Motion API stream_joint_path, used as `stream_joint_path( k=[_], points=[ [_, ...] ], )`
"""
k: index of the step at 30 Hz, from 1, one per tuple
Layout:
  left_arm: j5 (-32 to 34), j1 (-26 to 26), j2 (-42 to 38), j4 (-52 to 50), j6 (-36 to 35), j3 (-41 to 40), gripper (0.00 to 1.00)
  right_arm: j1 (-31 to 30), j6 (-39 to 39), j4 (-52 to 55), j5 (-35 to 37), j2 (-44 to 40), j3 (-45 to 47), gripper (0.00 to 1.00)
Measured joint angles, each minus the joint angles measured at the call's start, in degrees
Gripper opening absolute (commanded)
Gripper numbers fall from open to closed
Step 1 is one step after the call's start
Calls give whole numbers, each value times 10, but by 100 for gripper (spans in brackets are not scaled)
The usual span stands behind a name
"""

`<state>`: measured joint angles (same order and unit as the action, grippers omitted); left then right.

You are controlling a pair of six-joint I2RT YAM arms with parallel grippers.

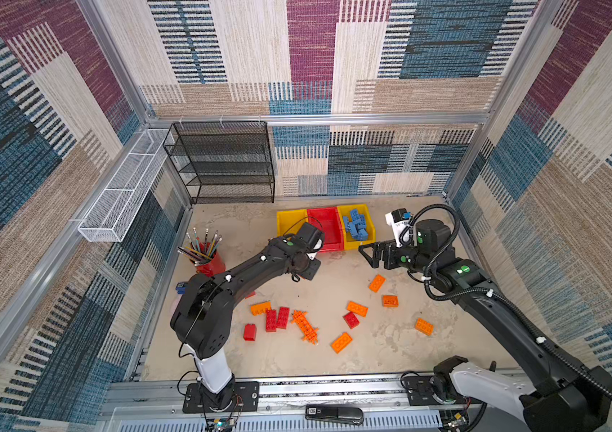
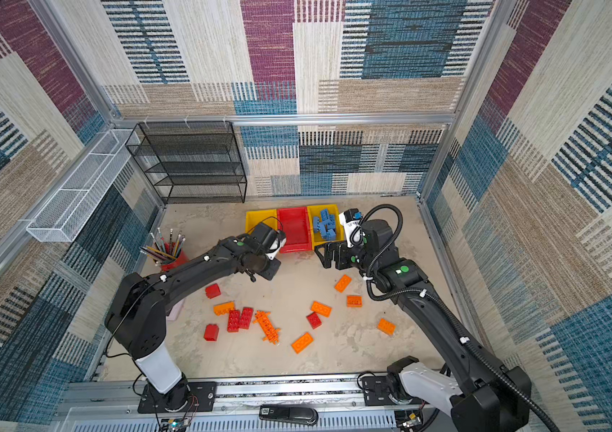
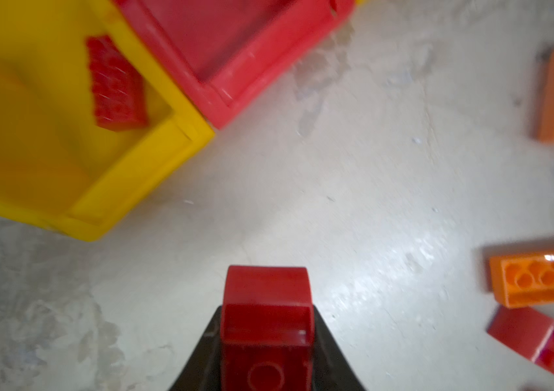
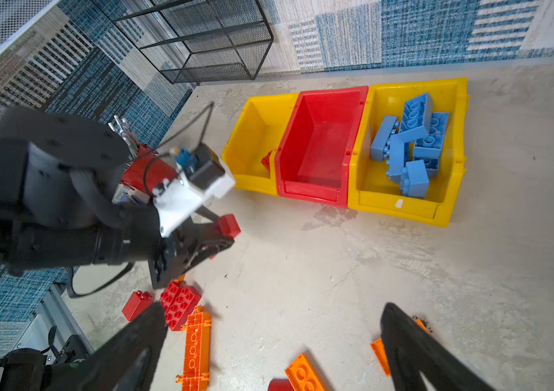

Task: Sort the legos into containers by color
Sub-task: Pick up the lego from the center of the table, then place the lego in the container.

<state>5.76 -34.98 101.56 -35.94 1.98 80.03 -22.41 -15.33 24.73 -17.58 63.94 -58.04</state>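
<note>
1. Delivery step: left gripper [image 4: 223,233] clamps a red brick [image 3: 267,294] above the table [image 1: 334,359], just before the bins [image 4: 309,194] at its far edge.
2. Right gripper [image 1: 368,255] gapes empty.
3. Next, likely: clear the left yellow bin [image 4: 251,132] rim, where a second red brick [image 3: 116,88] lies, then release.

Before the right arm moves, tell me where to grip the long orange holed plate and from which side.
I'd come straight down and pinch the long orange plate across its narrow width, about mid-length. It lies flat on the table, so only its thin long edges offer a hold, and two red bricks crowd one end.
</note>
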Motion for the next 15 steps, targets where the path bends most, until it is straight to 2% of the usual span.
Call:
stream_joint_path(
  k=[6, 15],
  points=[
    [-2, 63, 87, -26, -3, 135, 16, -6, 0, -17, -6, 62, -23, 99],
    [-18, 131, 249, -86, -1, 328, 19, -49, 6, -26, -9, 181, -121, 99]
  ],
)
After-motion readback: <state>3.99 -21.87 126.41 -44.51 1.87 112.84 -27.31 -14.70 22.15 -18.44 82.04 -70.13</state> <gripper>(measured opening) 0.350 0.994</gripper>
